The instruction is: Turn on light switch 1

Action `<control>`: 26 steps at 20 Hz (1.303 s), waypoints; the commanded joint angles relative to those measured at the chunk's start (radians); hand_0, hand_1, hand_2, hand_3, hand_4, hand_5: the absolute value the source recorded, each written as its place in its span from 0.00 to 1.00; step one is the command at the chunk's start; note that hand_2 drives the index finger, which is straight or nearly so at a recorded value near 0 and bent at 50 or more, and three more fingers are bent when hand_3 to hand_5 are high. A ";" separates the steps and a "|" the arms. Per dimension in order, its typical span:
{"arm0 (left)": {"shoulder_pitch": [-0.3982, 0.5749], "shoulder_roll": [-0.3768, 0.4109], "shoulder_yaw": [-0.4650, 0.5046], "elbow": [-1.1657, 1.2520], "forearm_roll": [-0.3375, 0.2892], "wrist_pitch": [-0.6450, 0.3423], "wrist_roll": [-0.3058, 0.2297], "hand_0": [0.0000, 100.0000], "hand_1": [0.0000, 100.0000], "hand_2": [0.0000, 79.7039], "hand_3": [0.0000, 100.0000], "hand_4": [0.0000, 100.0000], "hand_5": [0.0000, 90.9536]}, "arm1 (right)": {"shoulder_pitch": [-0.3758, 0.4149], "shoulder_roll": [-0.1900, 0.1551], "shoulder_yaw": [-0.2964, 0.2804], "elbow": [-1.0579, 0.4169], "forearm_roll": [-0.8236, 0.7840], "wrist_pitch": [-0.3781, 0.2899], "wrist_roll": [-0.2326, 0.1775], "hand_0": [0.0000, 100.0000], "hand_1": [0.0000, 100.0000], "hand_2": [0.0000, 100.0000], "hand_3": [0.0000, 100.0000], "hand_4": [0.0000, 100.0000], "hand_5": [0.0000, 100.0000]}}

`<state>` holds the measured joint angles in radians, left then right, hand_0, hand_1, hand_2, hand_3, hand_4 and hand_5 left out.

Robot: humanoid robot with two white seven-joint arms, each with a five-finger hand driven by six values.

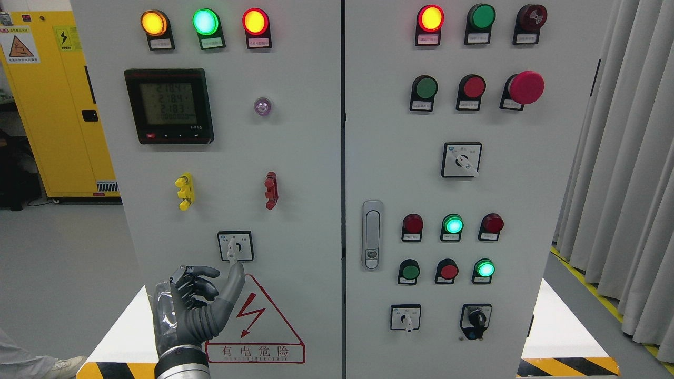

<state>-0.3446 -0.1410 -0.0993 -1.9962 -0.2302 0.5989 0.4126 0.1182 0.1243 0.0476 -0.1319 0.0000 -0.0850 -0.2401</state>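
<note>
Grey-gloved left hand (196, 305), fingers curled and thumb raised, sits just beneath the rotary switch (235, 246), holding nothing.

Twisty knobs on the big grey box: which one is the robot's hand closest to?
The knob on the left door, just above the red warning triangle. The left hand reaches up right beneath it; the other three knobs are on the right door.

The left hand (197, 305) is cut off at the wrist by the bottom edge. Beside it, the warning triangle's (263, 316) left corner is hidden. Far above, labels under the indicator lamps (205, 22) are too small to be read.
</note>
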 commanded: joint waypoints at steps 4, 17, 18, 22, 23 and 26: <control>-0.025 -0.005 0.000 0.028 0.000 0.012 0.015 0.07 0.73 0.75 0.89 0.83 0.87 | 0.000 0.000 0.000 0.000 -0.029 0.001 -0.001 0.00 0.50 0.04 0.00 0.00 0.00; -0.048 -0.008 -0.003 0.063 0.000 0.016 0.015 0.08 0.72 0.75 0.89 0.84 0.87 | 0.001 0.000 0.000 0.000 -0.029 0.001 -0.001 0.00 0.50 0.04 0.00 0.00 0.00; -0.050 -0.008 -0.003 0.063 0.000 0.016 0.015 0.08 0.72 0.75 0.89 0.84 0.87 | 0.000 0.000 0.000 0.000 -0.029 0.001 -0.001 0.00 0.50 0.04 0.00 0.00 0.00; -0.056 -0.008 -0.003 0.063 0.000 0.039 0.015 0.11 0.72 0.75 0.90 0.84 0.87 | 0.000 0.000 0.000 0.000 -0.029 0.001 -0.001 0.00 0.50 0.04 0.00 0.00 0.00; -0.056 -0.008 -0.003 0.063 0.000 0.039 0.015 0.12 0.72 0.75 0.90 0.84 0.87 | 0.000 0.000 0.000 0.000 -0.029 0.001 -0.001 0.00 0.50 0.04 0.00 0.00 0.00; -0.062 -0.009 -0.003 0.063 0.000 0.039 0.015 0.13 0.73 0.75 0.90 0.84 0.87 | 0.000 0.000 0.000 0.000 -0.029 0.001 -0.001 0.00 0.50 0.04 0.00 0.00 0.00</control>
<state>-0.3975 -0.1478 -0.1020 -1.9444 -0.2301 0.6345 0.4279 0.1181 0.1243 0.0476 -0.1319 0.0000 -0.0850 -0.2401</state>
